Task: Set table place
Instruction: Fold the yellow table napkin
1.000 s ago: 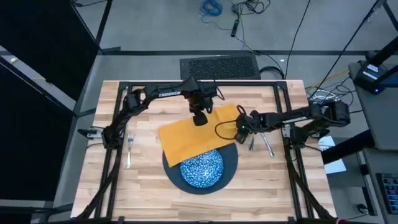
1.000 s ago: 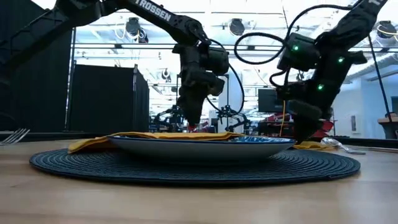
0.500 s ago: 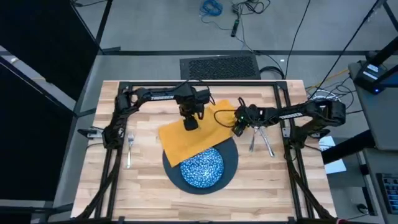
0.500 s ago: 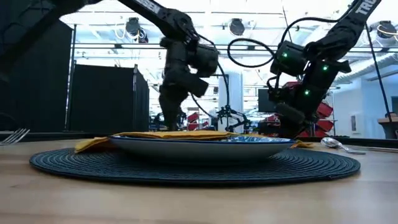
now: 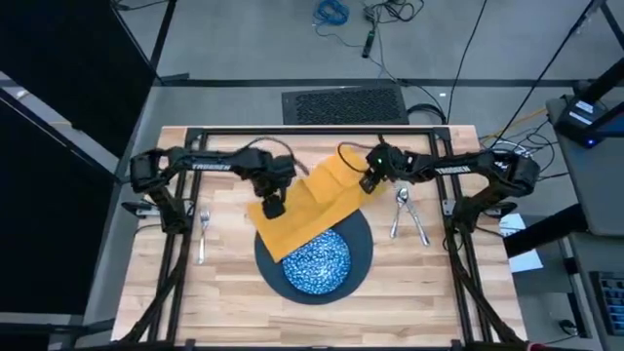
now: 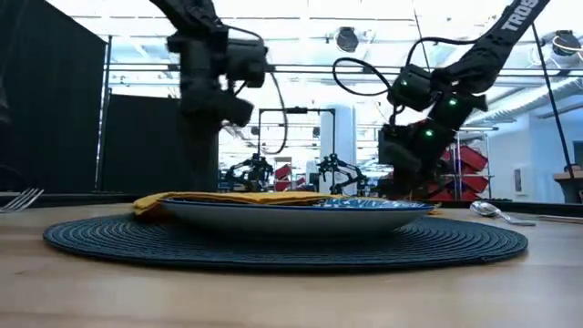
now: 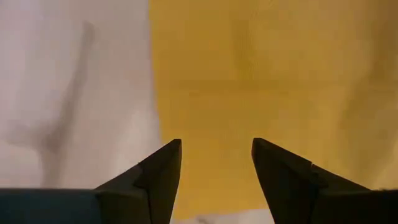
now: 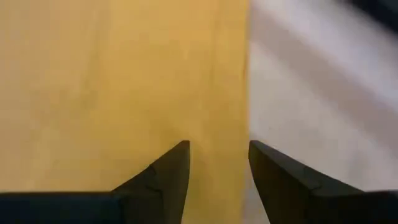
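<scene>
Table (image 5: 234, 292) pale wood. Dark round plate (image 5: 361, 255) at centre-6 o'clock, speckled dish (image 5: 317, 263) on it. Yellow napkin (image 5: 307, 210) drapes over plate's 12 o'clock rim. Left gripper (image 5: 272, 207) over napkin's 9 o'clock corner, fingers parted, empty. Right gripper (image 5: 368, 181) at napkin's 2 o'clock edge, fingers parted. Spoon and knife (image 5: 409, 214) at 3 o'clock, fork (image 5: 204, 232) at 9.

Both dark arms reach inward from opposite sides, elbows bent, wrists angled downward. The left pincer (image 5: 274, 207) hangs low with its two fingers (image 7: 155, 177) parted. The right pincer (image 5: 368, 182) points down too, its fingers (image 8: 165, 177) likewise spread with a gap between them.
</scene>
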